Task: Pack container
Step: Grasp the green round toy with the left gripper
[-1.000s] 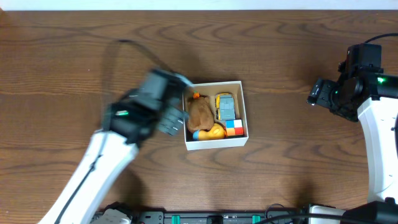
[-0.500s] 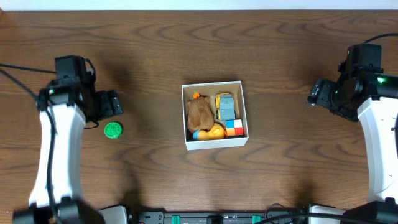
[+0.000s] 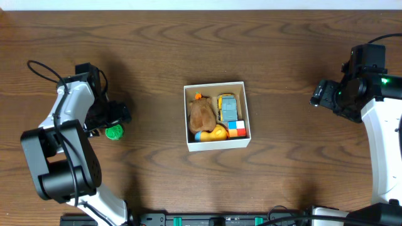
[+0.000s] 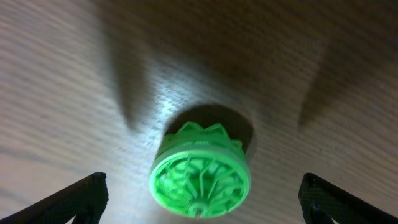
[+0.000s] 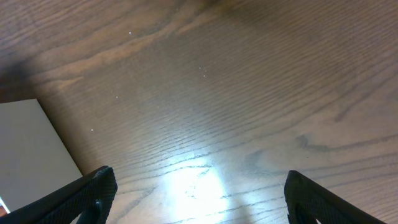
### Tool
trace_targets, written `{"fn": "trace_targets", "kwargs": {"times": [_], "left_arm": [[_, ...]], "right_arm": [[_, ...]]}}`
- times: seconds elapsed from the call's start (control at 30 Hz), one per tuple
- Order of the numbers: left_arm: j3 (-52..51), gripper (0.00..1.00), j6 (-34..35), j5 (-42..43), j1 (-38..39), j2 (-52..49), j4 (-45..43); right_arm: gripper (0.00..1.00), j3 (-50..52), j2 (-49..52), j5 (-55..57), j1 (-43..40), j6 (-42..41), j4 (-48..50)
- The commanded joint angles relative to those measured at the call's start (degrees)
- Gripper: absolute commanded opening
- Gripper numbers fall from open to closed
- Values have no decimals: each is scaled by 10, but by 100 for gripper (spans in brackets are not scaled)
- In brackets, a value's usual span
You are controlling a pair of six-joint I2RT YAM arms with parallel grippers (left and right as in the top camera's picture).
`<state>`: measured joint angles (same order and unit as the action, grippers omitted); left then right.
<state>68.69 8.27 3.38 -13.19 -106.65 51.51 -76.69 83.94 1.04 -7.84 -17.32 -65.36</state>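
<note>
left gripper (image 4: 200, 196) wide over green toy (image 4: 200, 177) | container (image 3: 220, 144) well apart (part-filled)

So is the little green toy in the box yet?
Out. The green toy lies on the table, left of the container, by the open left gripper.

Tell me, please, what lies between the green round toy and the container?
Nothing does: the overhead view shows only bare brown table between the green round toy and the container.

The square white-walled container (image 3: 220, 144) sits upright, open-topped, holding several small toys (image 3: 202, 114).
</note>
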Motion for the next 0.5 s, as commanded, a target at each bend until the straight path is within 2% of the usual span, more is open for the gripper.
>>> {"fn": "trace_targets", "kwargs": {"times": [0.0,0.47], "left_arm": [[-10,98,-7,14,-2,-10,-4],[-58,98,-7,16,-2,-10,-43]], "right_arm": [[88,3,1,2,-3,7,0],[88,3,1,2,-3,7,-1]]}}
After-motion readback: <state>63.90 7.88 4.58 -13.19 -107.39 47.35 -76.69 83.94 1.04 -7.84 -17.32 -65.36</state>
